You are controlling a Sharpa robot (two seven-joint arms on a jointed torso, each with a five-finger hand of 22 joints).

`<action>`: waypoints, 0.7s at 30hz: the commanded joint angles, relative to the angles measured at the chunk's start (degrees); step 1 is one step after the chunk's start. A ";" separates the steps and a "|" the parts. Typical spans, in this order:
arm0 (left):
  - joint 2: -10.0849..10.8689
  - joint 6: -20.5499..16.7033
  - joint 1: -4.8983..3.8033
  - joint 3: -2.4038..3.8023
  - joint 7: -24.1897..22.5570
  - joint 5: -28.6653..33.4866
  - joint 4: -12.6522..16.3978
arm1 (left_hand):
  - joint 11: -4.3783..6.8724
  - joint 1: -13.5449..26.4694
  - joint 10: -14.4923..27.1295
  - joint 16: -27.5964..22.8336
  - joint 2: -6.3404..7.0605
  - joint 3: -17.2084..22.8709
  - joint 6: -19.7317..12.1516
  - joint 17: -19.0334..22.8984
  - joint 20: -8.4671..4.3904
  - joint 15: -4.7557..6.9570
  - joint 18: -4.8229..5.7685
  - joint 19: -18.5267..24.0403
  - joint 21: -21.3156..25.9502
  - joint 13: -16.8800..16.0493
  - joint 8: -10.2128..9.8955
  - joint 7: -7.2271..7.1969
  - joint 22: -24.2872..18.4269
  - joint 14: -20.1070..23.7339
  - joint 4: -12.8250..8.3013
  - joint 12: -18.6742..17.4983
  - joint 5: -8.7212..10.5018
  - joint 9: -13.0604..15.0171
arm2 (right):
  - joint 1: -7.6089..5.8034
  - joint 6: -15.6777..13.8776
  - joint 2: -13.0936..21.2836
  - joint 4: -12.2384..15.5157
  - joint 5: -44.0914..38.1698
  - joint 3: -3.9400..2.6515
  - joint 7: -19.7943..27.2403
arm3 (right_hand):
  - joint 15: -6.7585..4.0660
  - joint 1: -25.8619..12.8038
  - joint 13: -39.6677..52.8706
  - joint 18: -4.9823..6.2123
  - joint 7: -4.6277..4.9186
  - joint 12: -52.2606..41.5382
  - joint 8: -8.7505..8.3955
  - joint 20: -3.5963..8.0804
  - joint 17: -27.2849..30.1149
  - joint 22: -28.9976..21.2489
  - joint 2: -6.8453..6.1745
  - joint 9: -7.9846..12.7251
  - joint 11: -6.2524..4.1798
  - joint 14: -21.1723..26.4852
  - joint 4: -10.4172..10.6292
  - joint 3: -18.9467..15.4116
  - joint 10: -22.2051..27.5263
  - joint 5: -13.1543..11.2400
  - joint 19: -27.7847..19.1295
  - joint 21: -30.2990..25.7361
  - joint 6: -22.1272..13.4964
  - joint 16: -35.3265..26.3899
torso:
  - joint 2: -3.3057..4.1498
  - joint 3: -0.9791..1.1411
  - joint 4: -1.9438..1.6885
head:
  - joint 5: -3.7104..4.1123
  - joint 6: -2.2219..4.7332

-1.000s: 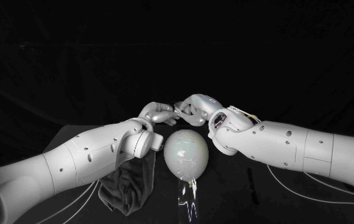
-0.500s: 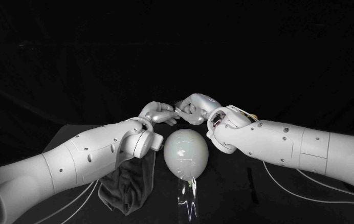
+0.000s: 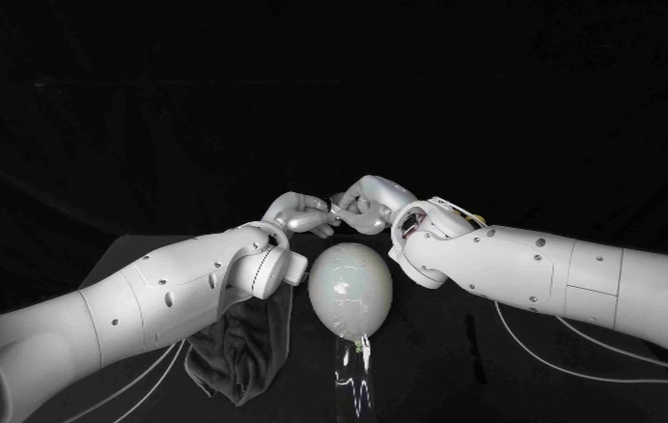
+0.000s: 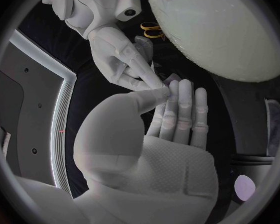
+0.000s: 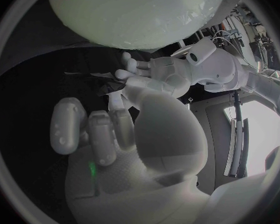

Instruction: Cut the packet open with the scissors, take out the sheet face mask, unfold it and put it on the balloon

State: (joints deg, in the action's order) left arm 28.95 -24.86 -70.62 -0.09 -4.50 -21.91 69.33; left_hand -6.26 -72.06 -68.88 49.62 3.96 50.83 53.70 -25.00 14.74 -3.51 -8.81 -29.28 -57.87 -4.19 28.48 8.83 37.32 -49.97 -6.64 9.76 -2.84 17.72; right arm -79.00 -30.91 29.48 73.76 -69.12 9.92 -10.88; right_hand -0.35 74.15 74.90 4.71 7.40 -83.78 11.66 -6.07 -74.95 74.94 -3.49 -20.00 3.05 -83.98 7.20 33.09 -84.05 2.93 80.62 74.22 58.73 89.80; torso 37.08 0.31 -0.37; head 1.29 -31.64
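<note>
Your left hand [image 3: 299,216] and right hand [image 3: 369,206] meet fingertip to fingertip just behind the balloon [image 3: 348,288]. The left thumb presses on its fingers and pinches a small pale bit [image 4: 173,77]. I cannot tell if the right hand pinches it too. The balloon sits on a clear stand between your arms, and the scissors [image 4: 150,30] are near it.

Beyond the left hand [image 3: 301,214] and right hand [image 3: 365,206] I see a flat black backdrop [image 3: 334,56], and beneath them the black table [image 3: 123,249], dimly lit along its far edge.
</note>
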 commanded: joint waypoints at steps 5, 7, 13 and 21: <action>-0.23 1.19 -0.21 0.17 -0.87 -0.50 0.19 | 0.25 0.04 0.07 -0.05 -0.42 0.30 0.13 0.05 -0.04 0.06 -0.80 0.48 -0.20 0.03 -0.01 0.10 0.04 0.15 -0.01 -0.11 0.05 6.80 | 0.09 0.15 0.01 0.38 0.50 0.07 1.99 | -1.54 1.79 11.52 -1.10 -1.73 -1.03 2.98 1.47 -15.05 7.22 0.28 -2.34 -1.68 -6.02 -1.53 0.11 -3.12 -0.16 0.60 1.15 2.82 0.20 | 0.01 0.01 0.01 | 0.06 -0.01; -0.23 1.21 -0.21 0.17 -0.85 -0.50 0.17 | 0.26 0.06 0.04 -0.03 -0.41 0.35 0.13 0.05 -0.02 0.07 -0.81 0.51 -0.24 0.03 0.00 0.10 0.07 0.14 -0.04 -0.10 0.05 6.86 | 0.09 -0.16 0.03 0.39 0.51 0.06 2.03 | -1.63 1.84 11.58 -1.12 -1.83 -1.12 3.19 1.56 -15.05 7.27 0.22 -2.47 -1.76 -6.02 -1.64 0.11 -3.19 -0.17 0.65 1.21 2.92 0.20 | 0.01 0.01 0.00 | 0.07 0.01; -0.27 1.23 -0.21 0.17 -0.70 -0.50 0.11 | 0.26 0.06 0.04 -0.03 -0.41 0.35 0.13 0.05 -0.02 0.07 -0.81 0.51 -0.24 0.03 0.00 0.10 0.07 0.14 -0.04 -0.10 0.05 6.86 | 0.09 -2.04 0.21 0.59 0.29 0.06 2.07 | -2.15 2.26 12.38 -1.25 -2.37 -2.27 4.80 2.12 -15.05 7.62 -0.08 -3.52 -2.30 -6.02 -2.43 0.28 -3.88 -0.15 1.01 1.68 3.28 0.20 | -0.01 0.00 -0.03 | 0.11 0.01; -0.28 1.12 -0.21 0.17 -0.52 -0.31 -0.03 | 0.25 0.13 0.01 0.01 -0.38 0.42 0.13 0.06 0.01 0.08 -0.82 0.55 -0.30 0.02 0.01 0.13 0.10 0.11 -0.07 -0.08 0.04 6.94 | 0.09 -4.73 0.86 1.62 0.22 0.06 2.43 | -2.50 2.52 13.39 -1.46 -2.74 -3.73 6.15 2.49 -15.05 8.13 -0.46 -4.44 -2.65 -6.02 -3.16 0.57 -4.69 -0.15 1.57 2.49 3.47 0.20 | 0.01 0.02 -0.02 | 0.14 0.06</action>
State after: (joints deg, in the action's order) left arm 28.89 -24.53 -70.68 -0.04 -4.26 -22.09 69.24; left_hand -6.36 -72.14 -68.78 49.62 4.04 50.83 53.70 -25.00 14.74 -3.53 -8.80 -29.28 -57.86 -4.18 28.51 8.84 37.31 -49.98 -6.65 9.63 -2.84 21.50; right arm -78.96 -33.69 30.30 74.73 -68.63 9.98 -10.02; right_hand -2.49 76.31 74.95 4.34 6.33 -87.31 16.88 -3.88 -74.90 74.90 -3.93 -20.03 0.83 -84.03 4.25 33.62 -83.83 2.71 81.96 76.55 60.60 89.80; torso 37.07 0.31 -0.39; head 1.43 -31.59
